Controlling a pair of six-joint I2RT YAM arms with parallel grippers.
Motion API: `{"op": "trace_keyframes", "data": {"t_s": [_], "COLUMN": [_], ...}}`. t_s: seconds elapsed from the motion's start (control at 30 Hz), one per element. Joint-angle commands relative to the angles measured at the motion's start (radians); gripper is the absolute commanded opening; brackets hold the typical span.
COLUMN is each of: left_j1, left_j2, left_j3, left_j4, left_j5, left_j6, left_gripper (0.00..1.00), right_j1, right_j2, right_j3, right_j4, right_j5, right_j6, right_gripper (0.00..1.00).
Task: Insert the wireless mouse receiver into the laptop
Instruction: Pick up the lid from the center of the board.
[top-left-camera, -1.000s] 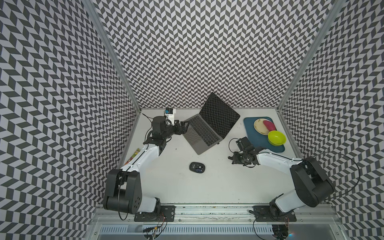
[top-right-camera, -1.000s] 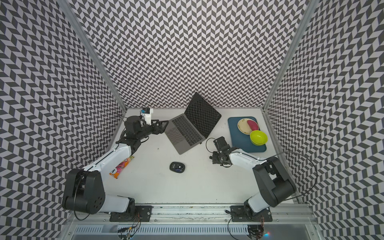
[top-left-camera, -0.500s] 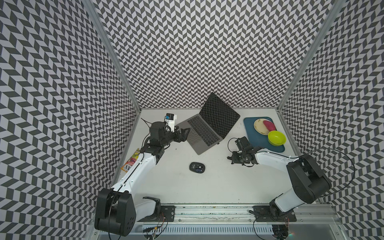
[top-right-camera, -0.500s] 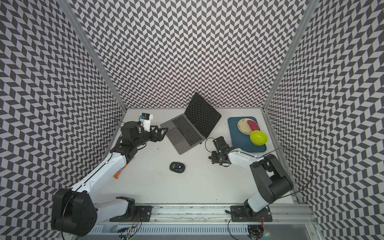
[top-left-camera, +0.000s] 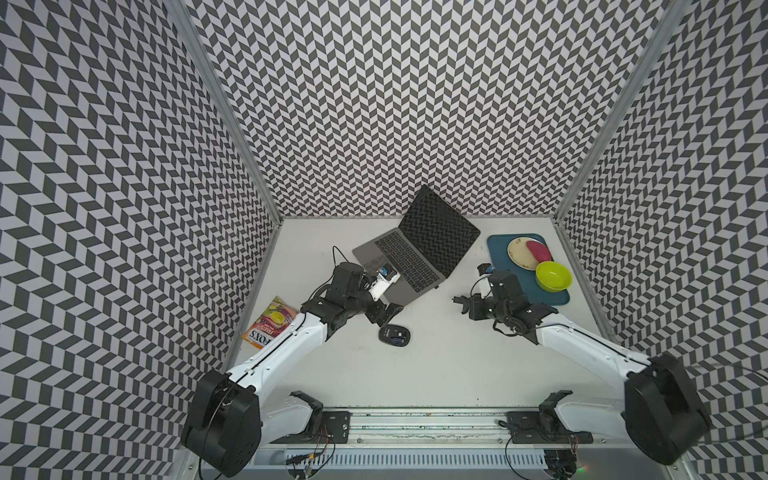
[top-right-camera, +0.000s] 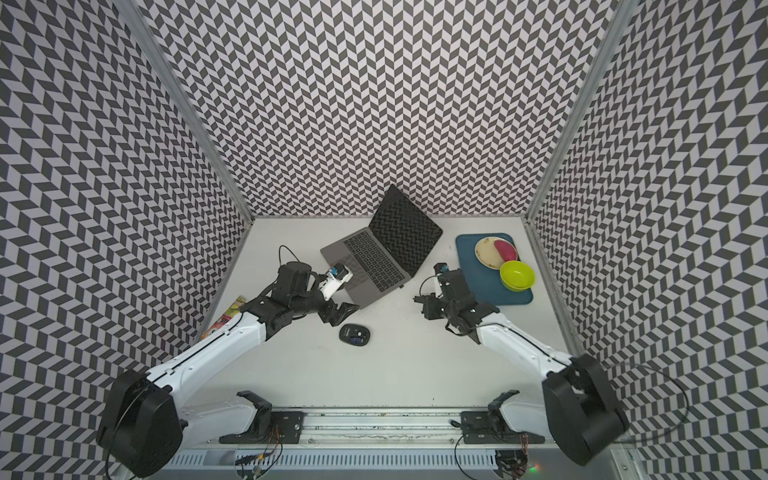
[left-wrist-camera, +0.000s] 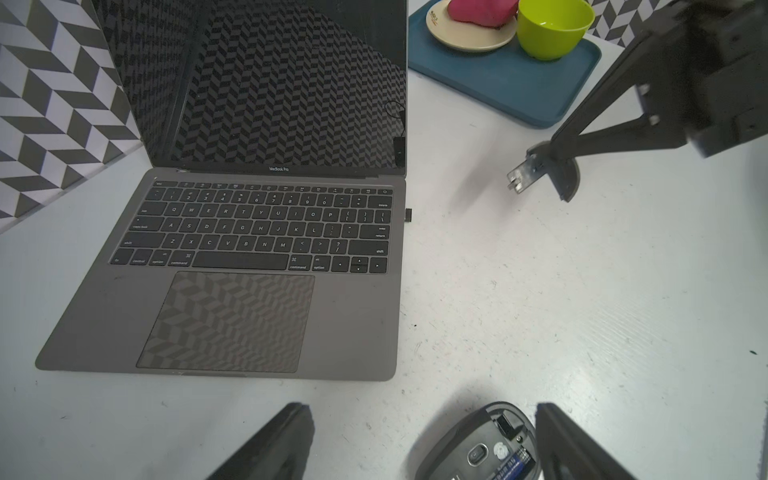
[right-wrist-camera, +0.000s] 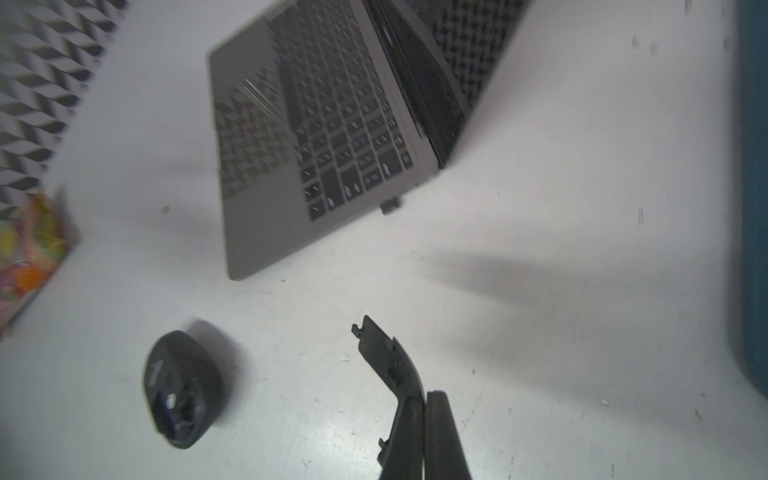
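Note:
The open grey laptop (top-left-camera: 409, 259) (top-right-camera: 374, 264) (left-wrist-camera: 232, 324) (right-wrist-camera: 266, 166) stands at the back middle. The wireless mouse receiver (left-wrist-camera: 408, 215) (right-wrist-camera: 390, 205) is a tiny dark stub sticking out of the laptop's right side edge. In front lies the black mouse (top-left-camera: 394, 335) (top-right-camera: 354, 333) (left-wrist-camera: 469, 453) (right-wrist-camera: 178, 386), belly up with its battery bay open. My left gripper (top-left-camera: 384, 315) (top-right-camera: 338, 313) (left-wrist-camera: 422, 409) hangs open high up near the mouse. My right gripper (top-left-camera: 461, 300) (top-right-camera: 419, 299) (right-wrist-camera: 424, 399) is shut on a curved black cover piece (right-wrist-camera: 382, 357) (left-wrist-camera: 561, 174), right of the laptop.
A teal tray (top-left-camera: 552, 297) (top-right-camera: 517, 297) at the right carries a cream plate (top-left-camera: 517, 253) with a pink item and a green bowl (top-left-camera: 553, 275). A snack packet (top-left-camera: 270, 322) lies by the left wall. Patterned walls enclose three sides.
My left arm has swung from beside the laptop's left corner forward to the mouse, still open. The right gripper has closed on the cover piece and shifted slightly backward.

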Motion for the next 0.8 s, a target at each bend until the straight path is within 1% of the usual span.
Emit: {"op": "trace_keyframes", "data": {"t_s": [0.0,0.07,0.1,0.17,0.2,0.27,0.33,0.37,0.4,0.5,0.57,0.67,0.77], "left_j1": [0.021,0.029,0.032,0.032,0.032,0.032,0.034,0.035,0.034,0.033,0.032,0.027,0.024], "left_j2": [-0.01,0.02,0.036,0.058,0.066,0.074,0.074,0.072,0.069,0.073,0.081,0.085,0.08], "left_j3": [0.061,0.076,0.082,0.071,0.057,0.037,0.027,0.023,0.019,-0.015,-0.031,-0.04,-0.037], "left_j4": [0.107,0.204,0.248,0.343,0.399,0.443,0.465,0.469,0.468,0.467,0.471,0.509,0.529], "left_j5": [0.105,0.191,0.234,0.278,0.312,0.342,0.369,0.378,0.387,0.418,0.45,0.486,0.508], "left_j6": [-0.244,-0.523,-0.66,-0.906,-1.01,-1.159,-1.251,-1.301,-1.337,-1.423,-1.469,-1.513,-1.534], "left_gripper": [0.88,0.85,0.83,0.83,0.83,0.83,0.85,0.87,0.88,0.89,0.89,0.85,0.75], "right_j1": [0.018,0.064,0.097,0.174,0.214,0.278,0.329,0.364,0.387,0.427,0.442,0.464,0.476], "right_j2": [-0.154,-0.228,-0.25,-0.266,-0.255,-0.204,-0.143,-0.107,-0.085,-0.044,-0.025,0.009,0.04], "right_j3": [-0.099,-0.167,-0.202,-0.266,-0.289,-0.3,-0.287,-0.282,-0.282,-0.279,-0.271,-0.254,-0.243], "right_j4": [0.292,0.471,0.573,0.768,0.86,0.973,1.022,1.057,1.087,1.158,1.174,1.18,1.185], "right_j5": [-0.098,-0.064,-0.03,0.035,0.068,0.12,0.163,0.21,0.233,0.262,0.259,0.28,0.304], "right_j6": [-0.131,-0.187,-0.232,-0.35,-0.414,-0.538,-0.642,-0.697,-0.73,-0.784,-0.817,-0.876,-0.918], "right_gripper": [0.0,0.0,0.0,0.0,0.0,0.0,0.0,0.0,0.0,0.0,0.0,0.0,0.0]}}
